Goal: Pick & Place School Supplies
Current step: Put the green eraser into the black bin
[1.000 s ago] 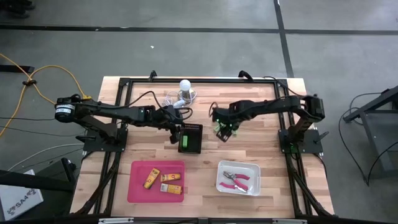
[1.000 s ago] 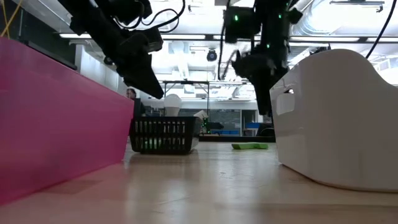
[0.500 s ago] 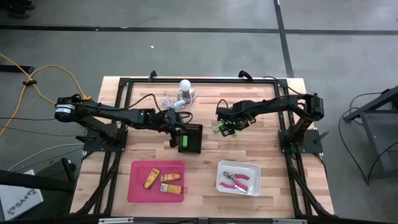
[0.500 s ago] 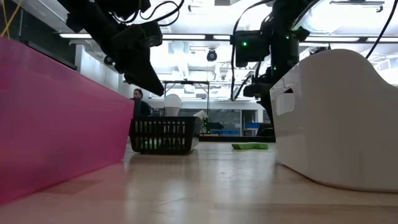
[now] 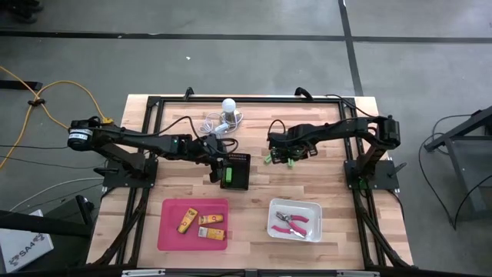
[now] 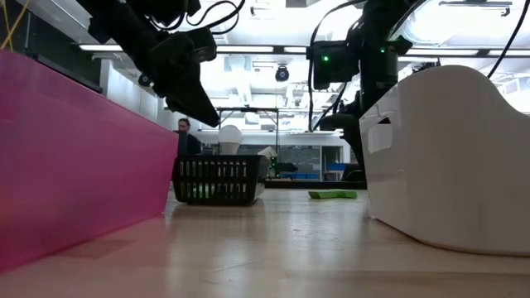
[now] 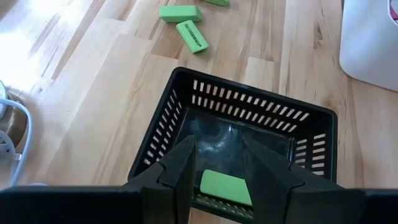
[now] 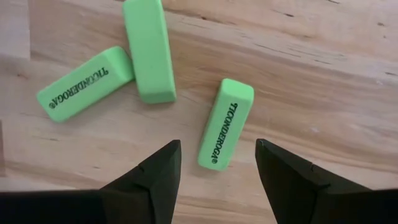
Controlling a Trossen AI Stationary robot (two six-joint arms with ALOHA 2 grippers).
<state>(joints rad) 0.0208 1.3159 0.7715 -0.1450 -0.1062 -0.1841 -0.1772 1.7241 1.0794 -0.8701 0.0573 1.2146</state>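
Observation:
Three bright-green erasers lie flat on the wooden table, seen in the right wrist view: one [image 8: 225, 123] between my fingers' line, two more [image 8: 148, 48] [image 8: 85, 83] beyond it. My right gripper [image 8: 216, 163] [image 5: 280, 156] hangs open just above them, touching none. A further green eraser [image 7: 227, 185] lies on the floor of the black basket [image 5: 236, 171]. My left gripper [image 7: 219, 158] [image 5: 216, 165] is open above the basket's left rim. Yellow-orange pieces [image 5: 201, 223] lie in the pink tray. The pink-handled tool [image 5: 292, 223] lies in the white tray.
The pink tray [image 5: 171, 231] and the white tray [image 5: 314, 209] sit near the table's near edge. A white bulb [image 5: 228, 106] with its coiled cord rests near the far edge. In the low view the white tray [image 6: 447, 157] hides part of my right gripper.
My right gripper has moved a little toward the table's right and come down over the green erasers, staying open. The erasers and the basket have kept their places.

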